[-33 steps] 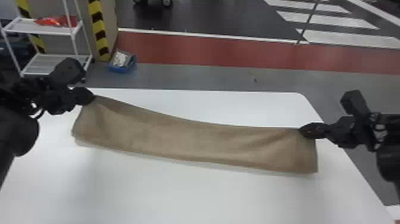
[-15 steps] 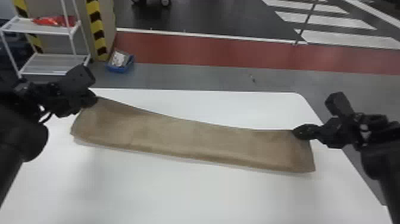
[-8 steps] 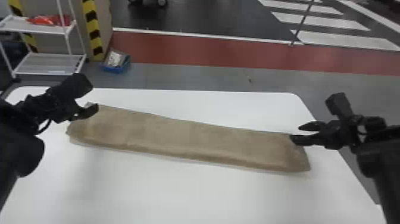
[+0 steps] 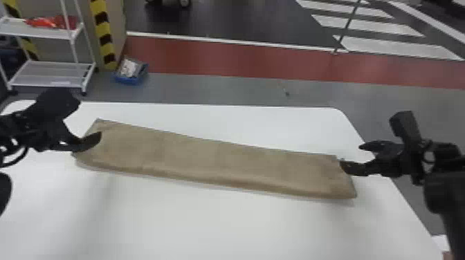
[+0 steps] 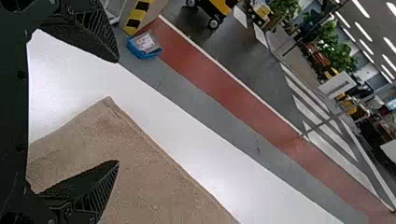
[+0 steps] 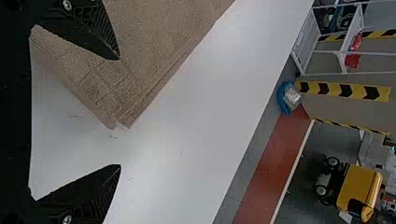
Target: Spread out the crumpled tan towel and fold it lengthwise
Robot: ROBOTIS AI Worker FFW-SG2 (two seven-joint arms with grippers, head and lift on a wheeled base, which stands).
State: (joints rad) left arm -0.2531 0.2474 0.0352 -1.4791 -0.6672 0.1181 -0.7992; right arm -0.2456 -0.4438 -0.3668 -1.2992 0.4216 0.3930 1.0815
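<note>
Our left black gripper [image 5: 118, 112] and right black gripper [image 6: 118, 112] are wide. We see the tan cloth towel [image 4: 214, 159] lying lengthwise between them.

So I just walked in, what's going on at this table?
A two-armed robot is folding a tan towel lengthwise. The towel lies in a long, narrow strip on the white table, apparently folded already. The left gripper and right gripper are open at opposite ends, neither gripping it.
</note>
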